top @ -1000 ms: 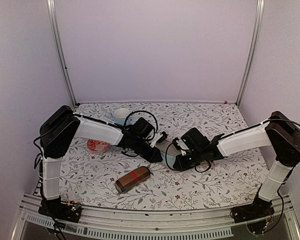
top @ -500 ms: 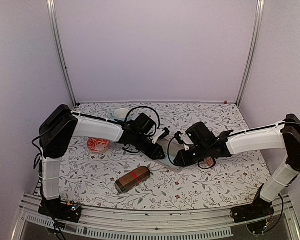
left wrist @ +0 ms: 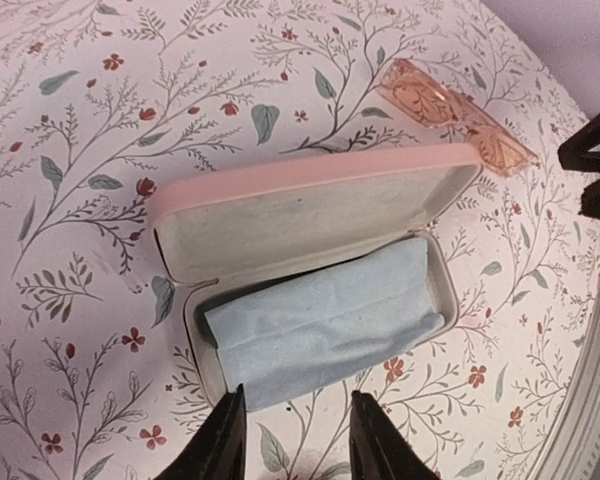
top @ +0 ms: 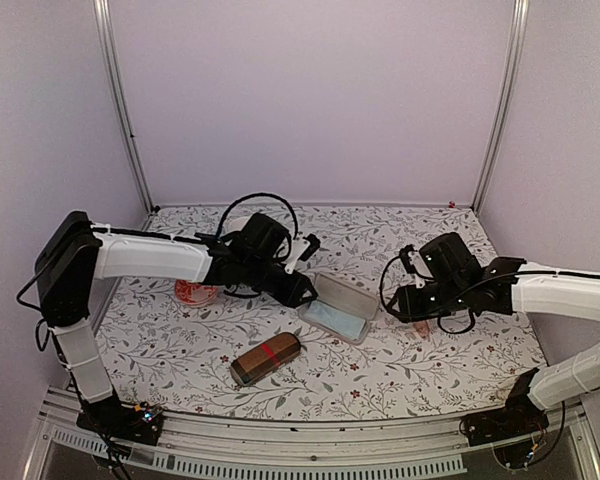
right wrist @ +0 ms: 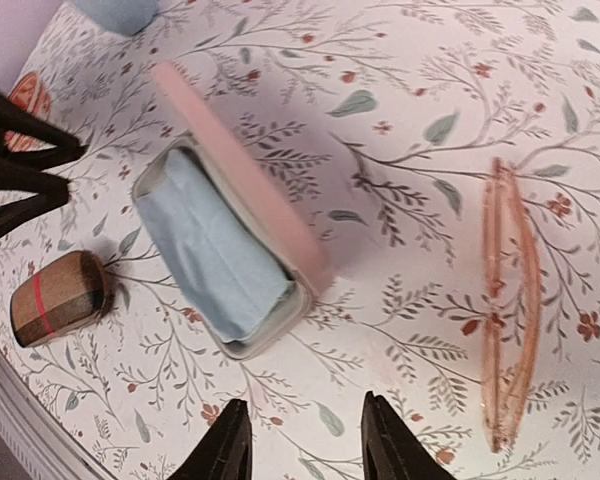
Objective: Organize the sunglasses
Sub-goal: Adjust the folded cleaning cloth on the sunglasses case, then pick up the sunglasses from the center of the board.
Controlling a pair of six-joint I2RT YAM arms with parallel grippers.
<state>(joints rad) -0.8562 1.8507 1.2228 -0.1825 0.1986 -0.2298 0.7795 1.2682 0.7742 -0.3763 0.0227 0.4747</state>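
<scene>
1. Left wrist view: my left gripper (left wrist: 298, 445) hangs over the floral-print tablecloth (left wrist: 70, 150) with its 2 black fingers parted and nothing between them. Just past the fingertips lies the oblong pink hard-shell case (left wrist: 310, 200), its lid swung up and away from me. A folded pale blue cloth (left wrist: 325, 325) fills its tray. The pale translucent pinkish-tan plastic sunglasses (left wrist: 455, 122) lie folded on the tablecloth beyond the lid's far right corner, near the pink case.

2. Right wrist view: my right gripper (right wrist: 305, 445) also has its 2 fingers spread, holding nothing. The sunglasses lie flat to the right of the fingers, clearly apart from the pink case, which sits to the left with its lid raised. Further left, beside that case's near end, rests the oblong brown case with 1 red band (right wrist: 60, 297). A round red dish (right wrist: 25, 95) is cut off at the upper left edge. The left gripper's fingertips poke in from the left edge.

3. Top view: the open pink case lies between my 2 grippers, and neither touches it. The brown case sits nearer the arm bases, apart from it. The sunglasses show only as a pinkish sliver by my right gripper.
</scene>
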